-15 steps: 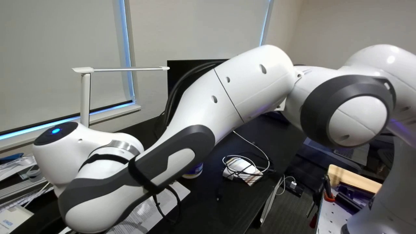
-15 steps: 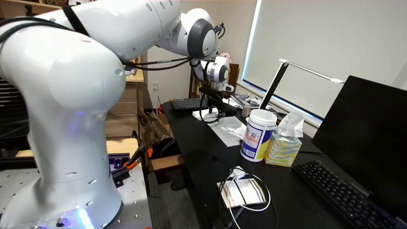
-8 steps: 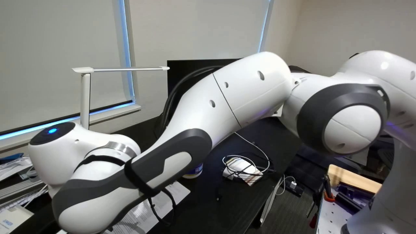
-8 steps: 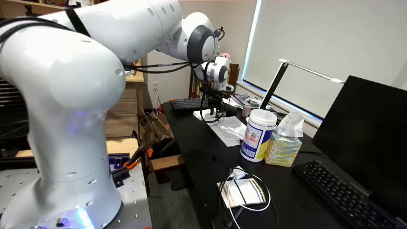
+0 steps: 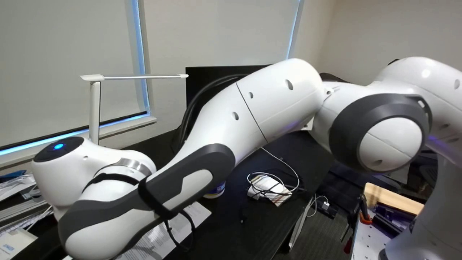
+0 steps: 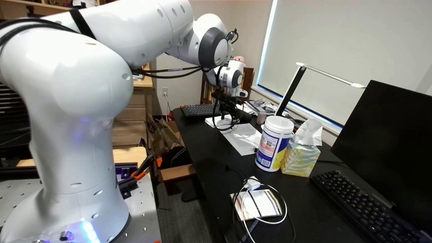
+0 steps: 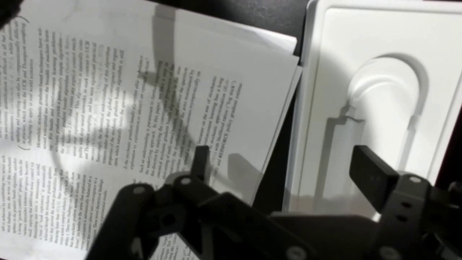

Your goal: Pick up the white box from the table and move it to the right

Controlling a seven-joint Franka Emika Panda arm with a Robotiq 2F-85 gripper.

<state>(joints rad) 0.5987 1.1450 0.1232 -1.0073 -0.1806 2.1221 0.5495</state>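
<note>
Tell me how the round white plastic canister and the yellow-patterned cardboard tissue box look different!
The round white plastic canister has curved sides; the yellow-patterned cardboard tissue box has flat ones. The canister is taller than the tissue box. The canister wears a white lid, while the tissue box has a white tissue poking out. Both stand upright on the black table.

The flat rectangular white box [image 7: 382, 32] is plain; the wide, smooth table [image 6: 209, 148] is nearly black. The two-fingered gripper [image 7: 281, 157] is black, the jointed arm [image 5: 278, 95] white with dark grey bands. White rectangular paper sheets [image 7: 126, 122] bear rows of dark print. The cylindrical wipes canister [image 6: 273, 145] shows white, blue, yellow and pink; the boxy cardboard tissue carton [image 6: 300, 162] is yellow with pale wavy bands.
</note>
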